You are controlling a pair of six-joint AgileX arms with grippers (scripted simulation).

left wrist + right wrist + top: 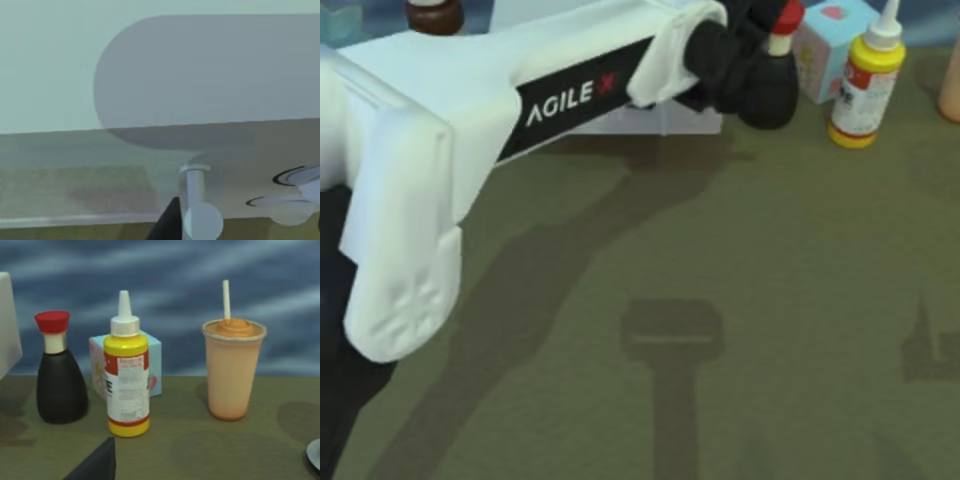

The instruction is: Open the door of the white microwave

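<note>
The white microwave (pixel 665 120) stands at the back of the table, almost wholly hidden under my left arm (pixel 560 95). My left gripper (pixel 745 75) reaches its front. In the left wrist view the door (pixel 75 192) shows below the microwave's top, lying flush with the panel that carries the two silver knobs (pixel 300 176). The slim white handle (pixel 196 187) runs right beside one dark fingertip (pixel 170 225), touching it. My left gripper (pixel 192 222) is shut on that handle; its other finger is hidden. My right gripper (pixel 150 472) is out of the top view and holds nothing.
Right of the microwave stand a soy sauce bottle with a red cap (pixel 60 385), a pale blue carton (pixel 150 365), a yellow squeeze bottle (pixel 865 85) and an orange drink cup with a straw (pixel 234 370). A brown object (pixel 433 14) sits at the back left.
</note>
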